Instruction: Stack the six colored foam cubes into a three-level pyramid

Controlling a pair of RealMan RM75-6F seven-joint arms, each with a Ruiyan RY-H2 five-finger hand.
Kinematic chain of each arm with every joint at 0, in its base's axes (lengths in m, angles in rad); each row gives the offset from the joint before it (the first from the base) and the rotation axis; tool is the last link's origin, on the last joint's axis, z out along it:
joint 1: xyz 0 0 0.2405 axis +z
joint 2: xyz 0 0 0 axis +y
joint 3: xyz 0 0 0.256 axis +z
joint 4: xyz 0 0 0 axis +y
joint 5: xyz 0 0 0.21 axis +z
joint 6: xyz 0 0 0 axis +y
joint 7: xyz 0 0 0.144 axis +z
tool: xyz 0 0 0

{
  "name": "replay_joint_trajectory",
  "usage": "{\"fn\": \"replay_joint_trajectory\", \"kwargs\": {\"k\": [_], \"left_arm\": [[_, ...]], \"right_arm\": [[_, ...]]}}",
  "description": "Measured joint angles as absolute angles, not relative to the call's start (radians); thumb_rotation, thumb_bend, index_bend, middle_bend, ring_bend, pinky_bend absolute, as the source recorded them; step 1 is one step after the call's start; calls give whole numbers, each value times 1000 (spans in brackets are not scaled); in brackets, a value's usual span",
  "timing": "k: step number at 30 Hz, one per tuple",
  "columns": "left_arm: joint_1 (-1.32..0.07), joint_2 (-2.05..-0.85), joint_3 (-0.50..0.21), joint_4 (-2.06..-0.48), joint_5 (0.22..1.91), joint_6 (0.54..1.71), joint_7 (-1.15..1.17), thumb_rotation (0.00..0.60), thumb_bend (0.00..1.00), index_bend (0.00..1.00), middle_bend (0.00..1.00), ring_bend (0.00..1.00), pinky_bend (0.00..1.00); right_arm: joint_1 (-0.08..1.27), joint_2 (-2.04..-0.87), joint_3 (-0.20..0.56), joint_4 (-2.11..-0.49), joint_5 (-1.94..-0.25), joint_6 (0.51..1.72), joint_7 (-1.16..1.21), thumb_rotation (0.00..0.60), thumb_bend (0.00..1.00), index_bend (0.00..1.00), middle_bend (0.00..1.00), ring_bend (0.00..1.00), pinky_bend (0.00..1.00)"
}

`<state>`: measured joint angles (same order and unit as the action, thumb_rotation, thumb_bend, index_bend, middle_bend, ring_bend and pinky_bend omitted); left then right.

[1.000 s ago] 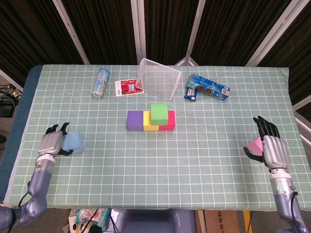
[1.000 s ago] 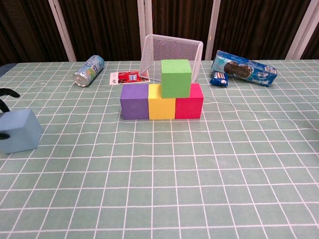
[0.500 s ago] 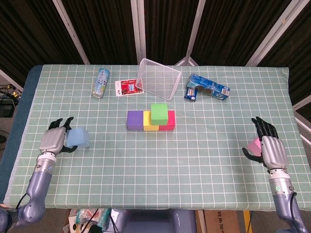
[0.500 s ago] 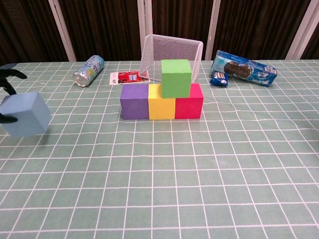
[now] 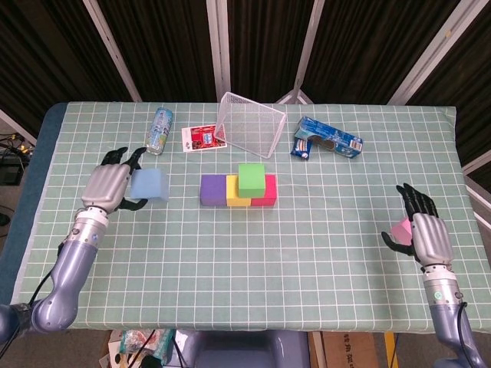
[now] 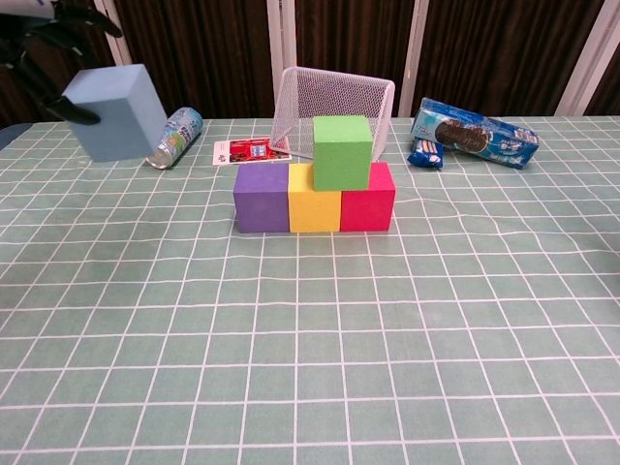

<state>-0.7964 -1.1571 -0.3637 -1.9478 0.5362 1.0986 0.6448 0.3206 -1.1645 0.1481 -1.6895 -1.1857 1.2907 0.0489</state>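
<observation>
A purple cube [image 5: 212, 191], a yellow cube [image 5: 237, 195] and a red cube [image 5: 266, 193] stand in a row at mid-table, with a green cube [image 5: 251, 179] on top over the yellow and red ones. My left hand [image 5: 109, 186] holds a light blue cube [image 5: 149, 185] in the air, left of the row; in the chest view this light blue cube [image 6: 117, 111] hangs high at the left with the left hand [image 6: 44, 39] behind it. My right hand [image 5: 424, 230] grips a pink cube [image 5: 400, 228] in the air at the table's right edge.
Behind the row stands a tipped wire basket [image 5: 250, 123]. A can [image 5: 159, 130] lies at the back left, next to a red card [image 5: 202, 138]. A blue cookie pack [image 5: 327, 139] lies at the back right. Green gridded cloth [image 5: 253, 253] covers the table.
My left hand has lifted the light blue cube off the table and carried it up and right, toward the row. The right hand has barely moved.
</observation>
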Motion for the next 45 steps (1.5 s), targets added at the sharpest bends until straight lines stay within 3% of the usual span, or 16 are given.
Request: {"fn": "replay_joint_trajectory", "kwargs": {"k": [10,19,45], "left_arm": [[-1038,-1280,-396,-1799,263,1072,789,600,340,41,375,28,52],[-1163,-1385,-379,-1675,150,1073,867,600,340,42,374,28,52],[-1280,-1533,-368,-1473,77,1025,893,600,341,38,375,28,52]], "right_arm": [[314,-1162,164,-1682,-1174,1263,79,600,314,0,0,0,0],[310,-1155,181,-1678,-1162,1238,108,600,313,0,0,0,0],[303,-1158,198,-1659,-1143,1196,113,600,313,0,0,0,0]]}}
